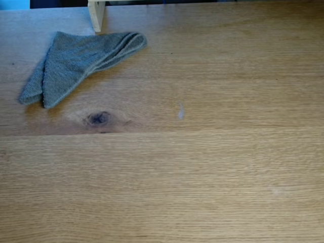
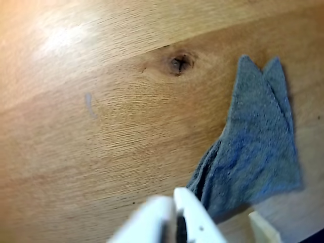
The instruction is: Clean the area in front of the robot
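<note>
Tabletop (image 1: 202, 177) fills both my views, oak grain with one dark knot (image 1: 98, 118), and a small pale smear (image 1: 180, 112) sits right of that knot in the fixed view; I take it as the mark to wipe. Folded grey cloth (image 1: 76, 63) lies at the upper left, its rounded end just beside a pale wooden post (image 1: 96, 15). From the wrist view my gripper (image 2: 174, 215) hangs over the wood near the cloth's folded end, fingers together on nothing. I judge I'm at the reach-for-cloth step: next I'd part the fingers, drop onto the cloth's thick fold, pinch, then drag it across the smear.
</note>
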Robot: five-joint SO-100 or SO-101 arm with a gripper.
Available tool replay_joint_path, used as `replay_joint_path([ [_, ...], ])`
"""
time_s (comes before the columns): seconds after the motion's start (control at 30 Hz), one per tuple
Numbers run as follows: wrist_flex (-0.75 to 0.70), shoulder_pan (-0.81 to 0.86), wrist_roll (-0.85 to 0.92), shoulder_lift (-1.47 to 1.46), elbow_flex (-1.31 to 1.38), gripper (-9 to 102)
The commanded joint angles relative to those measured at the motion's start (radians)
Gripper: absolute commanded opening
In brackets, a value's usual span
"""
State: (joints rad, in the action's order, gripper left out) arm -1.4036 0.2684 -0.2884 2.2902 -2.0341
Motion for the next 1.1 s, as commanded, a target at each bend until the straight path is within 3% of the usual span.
replay_joint_path([
  [0.0, -0.014, 0.104, -0.071, -0.080, 0.133, 30],
  [0.17, -0.008, 0.250, -0.123, -0.281, 0.133, 40],
  [0.43, 0.081, 0.368, -0.092, -0.572, 0.133, 39],
  [0.63, 0.232, 0.468, -0.023, -0.759, 0.133, 39],
  [1.07, 0.563, 0.607, 0.202, -1.051, 0.135, 50],
])
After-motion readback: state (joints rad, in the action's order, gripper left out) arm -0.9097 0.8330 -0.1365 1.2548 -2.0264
